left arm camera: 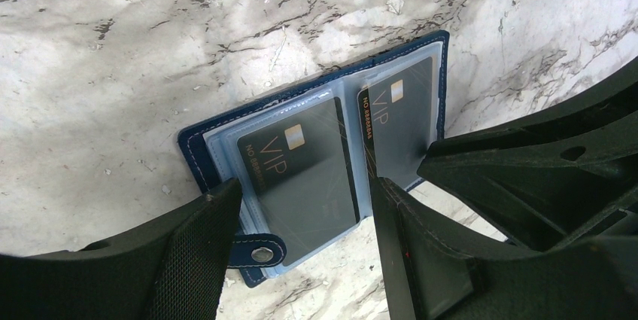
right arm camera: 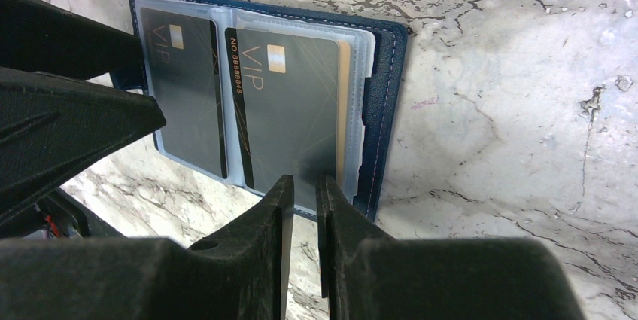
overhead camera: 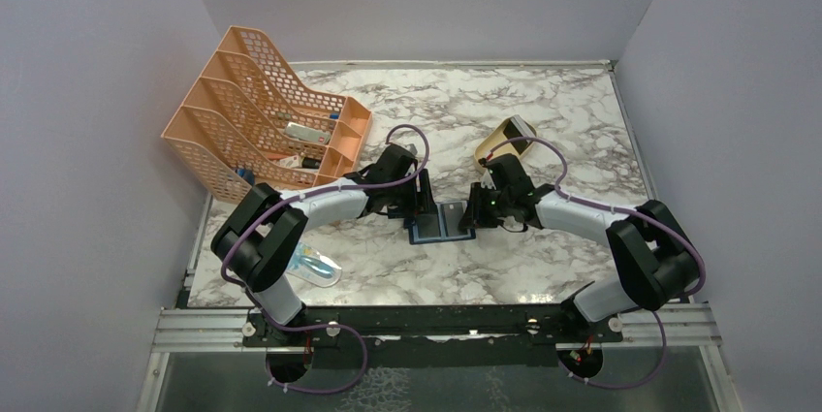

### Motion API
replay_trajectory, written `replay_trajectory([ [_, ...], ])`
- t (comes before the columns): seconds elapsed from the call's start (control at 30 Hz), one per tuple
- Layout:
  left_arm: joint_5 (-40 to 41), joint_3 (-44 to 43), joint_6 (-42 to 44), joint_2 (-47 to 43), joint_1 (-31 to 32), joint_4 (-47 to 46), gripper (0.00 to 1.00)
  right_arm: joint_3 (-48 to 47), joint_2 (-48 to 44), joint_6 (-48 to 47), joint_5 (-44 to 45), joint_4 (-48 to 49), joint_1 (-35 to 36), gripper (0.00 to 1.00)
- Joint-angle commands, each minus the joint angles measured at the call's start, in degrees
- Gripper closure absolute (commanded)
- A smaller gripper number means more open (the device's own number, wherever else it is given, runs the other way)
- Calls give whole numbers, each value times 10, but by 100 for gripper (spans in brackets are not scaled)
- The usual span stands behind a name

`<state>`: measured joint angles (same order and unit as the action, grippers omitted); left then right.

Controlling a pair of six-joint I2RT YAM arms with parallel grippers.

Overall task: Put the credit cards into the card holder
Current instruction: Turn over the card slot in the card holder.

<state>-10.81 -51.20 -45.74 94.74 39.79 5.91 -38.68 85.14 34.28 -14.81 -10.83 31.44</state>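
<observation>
The navy card holder (overhead camera: 441, 225) lies open on the marble between both grippers. In the left wrist view its clear pockets (left arm camera: 197, 156) hold two dark grey VIP cards (left arm camera: 301, 177), (left arm camera: 399, 124). The right wrist view shows the same holder (right arm camera: 387, 94) and the two cards (right arm camera: 293, 109), (right arm camera: 188, 86). A gold card edge (right arm camera: 344, 102) shows behind the right-hand one. My left gripper (overhead camera: 419, 206) is open and empty, and its fingers straddle the holder's left half (left arm camera: 302, 188). My right gripper (overhead camera: 473, 215) has its jaws almost together, nothing between them, with the tips at the right card's near edge (right arm camera: 302, 182).
An orange mesh file rack (overhead camera: 262, 111) stands at the back left. A tan oval tray (overhead camera: 506, 139) sits behind the right gripper. A blue-patterned packet (overhead camera: 315, 267) lies by the left arm's base. The holder's snap tab (left arm camera: 262, 254) lies next to my left finger.
</observation>
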Motion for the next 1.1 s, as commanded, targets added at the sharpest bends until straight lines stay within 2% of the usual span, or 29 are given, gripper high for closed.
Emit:
replay_trajectory([
  [0.0,-13,10,-9,-7,-2,-26,33,18,-4,1,22,-2,2,82],
  [0.07,-44,10,-21,-16,-2,-48,34,24,-8,3,20,4,2,82],
  [0.43,-97,16,-54,-39,-2,-111,36,29,-17,4,20,6,2,82],
  [0.87,-162,20,-96,-12,5,-206,37,18,-46,-3,32,-4,2,80],
  [1.07,-169,8,-88,3,11,-212,37,1,-108,-6,136,-43,2,74],
])
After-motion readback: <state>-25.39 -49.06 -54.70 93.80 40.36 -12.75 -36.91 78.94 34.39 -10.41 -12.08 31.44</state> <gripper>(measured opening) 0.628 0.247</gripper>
